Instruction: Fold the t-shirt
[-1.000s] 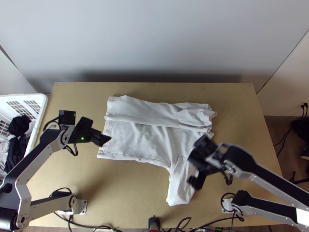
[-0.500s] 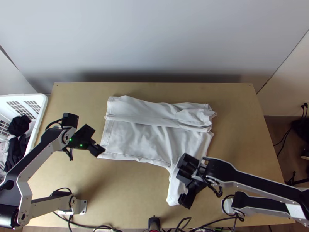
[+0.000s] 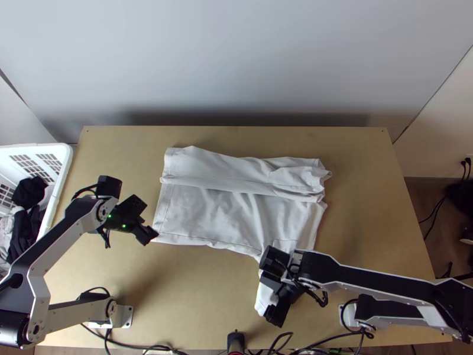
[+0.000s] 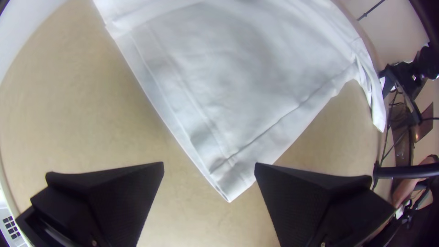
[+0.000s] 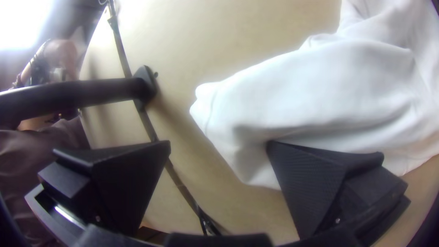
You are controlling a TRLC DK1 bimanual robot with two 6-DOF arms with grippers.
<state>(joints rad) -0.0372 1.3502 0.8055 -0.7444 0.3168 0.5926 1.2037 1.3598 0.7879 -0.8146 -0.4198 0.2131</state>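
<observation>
- T-shirt point(image 3: 219, 213): on the table point(image 3: 366, 177), largely spread, long axis running left to right; a folded band lies along its far side.
- Sleeve point(image 5: 320, 91): projects from the t-shirt's near side, toward the table's near edge.
- Right gripper point(image 5: 218, 142): at the t-shirt's sleeve end, fingers spread, one overlapping the cloth in its wrist view; contact cannot be told. It is the nearer hand to the sleeve.
- Left gripper point(image 4: 209, 163): just beside the t-shirt's near-left hem corner point(image 4: 231, 187), fingers spread, pinching nothing.
- Coming move, as judged: the right gripper closes on the sleeve and turns it inward, across the t-shirt's body.
</observation>
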